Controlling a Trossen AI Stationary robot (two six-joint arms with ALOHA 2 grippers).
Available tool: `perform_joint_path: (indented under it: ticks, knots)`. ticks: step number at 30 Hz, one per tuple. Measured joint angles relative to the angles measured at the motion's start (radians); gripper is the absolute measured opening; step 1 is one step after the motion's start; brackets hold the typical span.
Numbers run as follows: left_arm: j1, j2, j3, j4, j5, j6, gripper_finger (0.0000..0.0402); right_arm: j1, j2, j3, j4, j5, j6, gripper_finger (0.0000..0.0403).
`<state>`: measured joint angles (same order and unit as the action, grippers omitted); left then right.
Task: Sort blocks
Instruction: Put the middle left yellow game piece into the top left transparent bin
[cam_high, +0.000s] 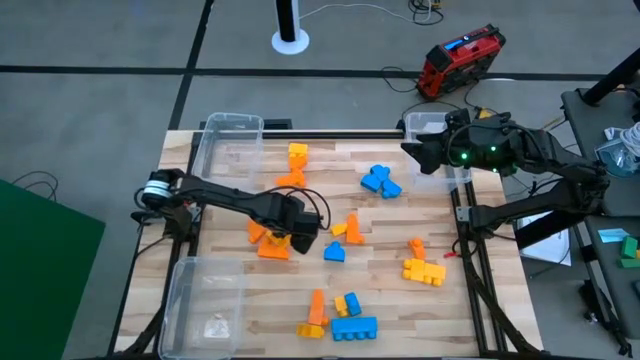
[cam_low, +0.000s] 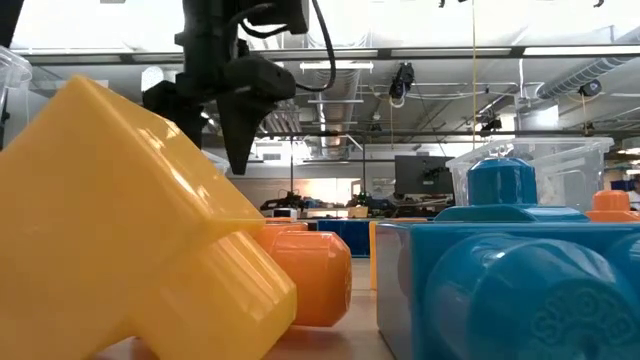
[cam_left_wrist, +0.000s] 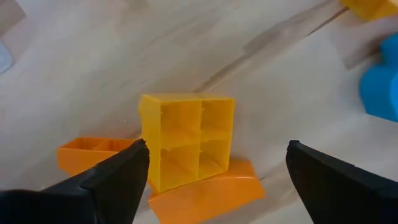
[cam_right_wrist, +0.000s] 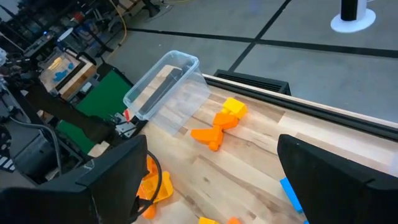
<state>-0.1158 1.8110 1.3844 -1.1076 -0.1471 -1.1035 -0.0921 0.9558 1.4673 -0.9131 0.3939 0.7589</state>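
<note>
Left gripper (cam_left_wrist: 211, 171): fingers spread wide, holding nothing, hovering over the left-centre of the counter (cam_high: 480, 320) above a small cluster of blocks.
Target, as I judge it: the yellow square block (cam_left_wrist: 186, 140), lying on its side with its hollow four-cell underside facing the wrist camera.
Key relation: the yellow block sits straight ahead of the left gripper, between the lines of the two fingers but closer to one of them; being square, it has no long axis to align with.
Neighbours: an orange flat block (cam_left_wrist: 205, 196) touches the yellow one on its near edge; an orange hollow block (cam_left_wrist: 90, 152) lies just beside it.
Nearer arm: the left, by far.
Right gripper (cam_high: 418, 152): spread and empty, raised at the counter's far right corner over a clear bin (cam_high: 428, 122), well apart from the cluster.
Other blocks: blue blocks (cam_high: 380, 181), orange and yellow ones scattered across the counter; none visibly in the bins.
Risk: closing could catch the orange flat block too.
</note>
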Motion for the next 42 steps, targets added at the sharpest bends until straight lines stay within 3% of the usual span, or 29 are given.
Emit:
perform_joint_path:
  ticks: [33, 42]
  knots:
    - [-0.009, 0.182, -0.006, -0.015, -0.055, 0.084, 0.0361, 0.0, 0.003, 0.0, -0.04, 0.006, -0.041, 0.0352]
    - [-0.009, 0.185, -0.007, 0.0, -0.079, 0.137, 0.0341, 0.0, 0.002, 0.0, -0.04, 0.046, -0.116, 0.0352]
